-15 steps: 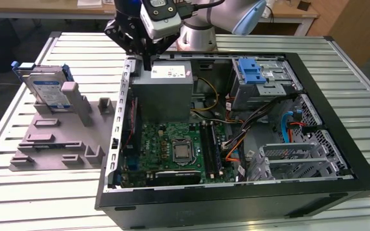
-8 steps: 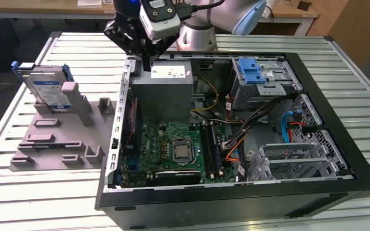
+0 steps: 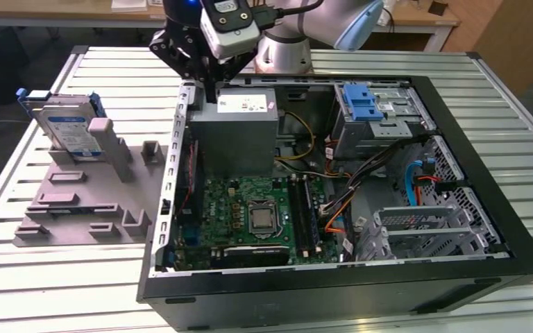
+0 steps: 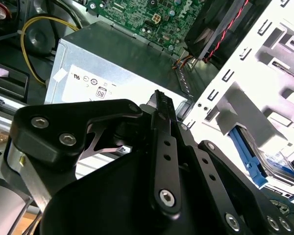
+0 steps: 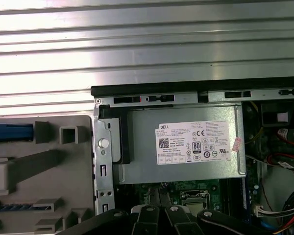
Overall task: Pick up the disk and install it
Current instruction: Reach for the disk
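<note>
Closest up is the black front wall of the open computer case (image 3: 341, 281), which lies on its side on a ribbed metal table (image 3: 53, 284). Just past that wall you get the green motherboard (image 3: 239, 201) with its processor socket (image 3: 261, 218). Toward the exterior view's right there's a tangle of coloured cables (image 3: 341, 201) and a perforated metal cage (image 3: 433, 222). On the exterior view's left of the case sits a grey plastic holder (image 3: 81, 208) full of slots and pegs. Further back, the disk (image 3: 67, 128) stands upright on its edge in a slot at the far end of that holder, with a blue frame around it and its label facing out. So it's outside the case, apart from the gripper, and nothing has hold of it. About level with it, inside the case, is the big grey power supply box (image 3: 234, 139) with a white sticker (image 3: 245, 104). On the exterior view's right of that box is a drive bay (image 3: 391, 118) with a blue latch (image 3: 364, 104) on top. The gripper (image 3: 210, 96) hangs right over the far end of the grey box, next to the case wall on the disk's side. Its fingers look pinched together with nothing between them, and I honestly can't tell if the tips touch the box. The first wrist view looks straight down at that sticker. Behind all this the arm (image 3: 322, 21) goes up, and there's a wooden desk (image 3: 415, 17) at the very back.
</note>
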Robot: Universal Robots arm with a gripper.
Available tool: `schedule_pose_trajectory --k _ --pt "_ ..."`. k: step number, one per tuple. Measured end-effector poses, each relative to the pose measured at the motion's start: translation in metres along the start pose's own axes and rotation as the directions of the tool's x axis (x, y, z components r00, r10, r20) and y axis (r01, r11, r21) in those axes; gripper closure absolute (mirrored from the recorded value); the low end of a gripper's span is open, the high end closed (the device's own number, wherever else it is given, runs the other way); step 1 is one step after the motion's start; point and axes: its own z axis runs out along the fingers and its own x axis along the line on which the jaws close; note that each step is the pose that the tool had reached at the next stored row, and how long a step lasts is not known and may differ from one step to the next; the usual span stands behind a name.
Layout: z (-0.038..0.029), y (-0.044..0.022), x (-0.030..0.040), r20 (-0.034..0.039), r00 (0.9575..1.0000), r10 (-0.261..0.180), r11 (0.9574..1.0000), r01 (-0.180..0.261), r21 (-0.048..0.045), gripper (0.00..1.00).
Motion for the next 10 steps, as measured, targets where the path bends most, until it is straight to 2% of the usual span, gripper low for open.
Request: schedule_pose_trajectory --k 10 --pt "0.0002 -0.0002 0.0027 -0.0001 1.0000 0.000 1.0000 0.000 0.0001 0.89"
